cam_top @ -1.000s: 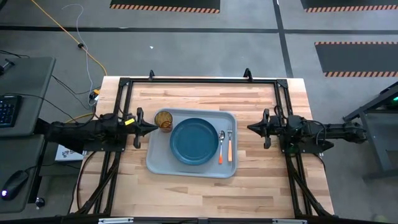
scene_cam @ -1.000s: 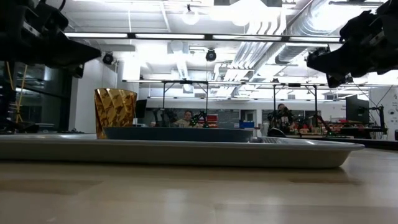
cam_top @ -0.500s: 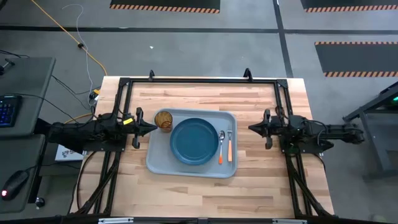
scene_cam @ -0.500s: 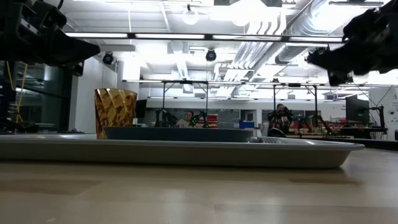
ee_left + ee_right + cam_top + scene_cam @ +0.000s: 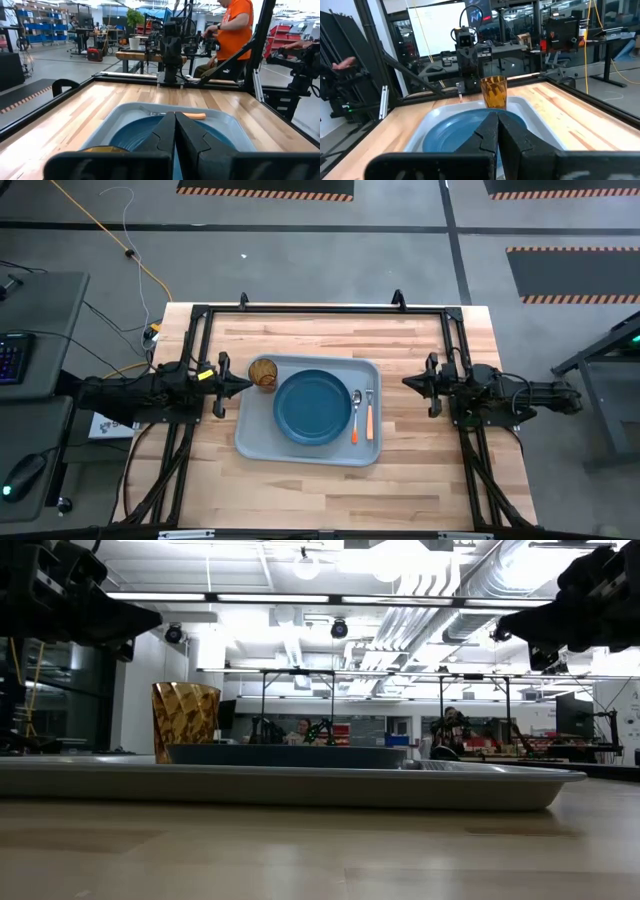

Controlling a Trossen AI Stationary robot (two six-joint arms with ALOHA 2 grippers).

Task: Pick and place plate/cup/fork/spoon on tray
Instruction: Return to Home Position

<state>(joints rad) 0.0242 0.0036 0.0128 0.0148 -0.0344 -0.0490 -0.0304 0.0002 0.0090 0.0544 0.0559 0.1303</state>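
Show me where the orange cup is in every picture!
High view: the cup stands in the tray's upper-left corner, beside the plate.
Low view: cup upright at left, behind the tray's rim.
Left wrist view: only the cup's rim shows, nearer than the plate.
Right wrist view: cup upright beyond the plate.
Shared landmark: the plate.

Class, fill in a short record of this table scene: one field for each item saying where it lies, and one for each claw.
tray: middle of the table
left claw: shut, empty, raised at the tray's left edge
right claw: shut, empty, raised beyond the tray's right edge
plate: centre of the tray
fork: on the tray, along its right rim
spoon: on the tray, between plate and fork
cup: upright in the tray corner nearest the left claw
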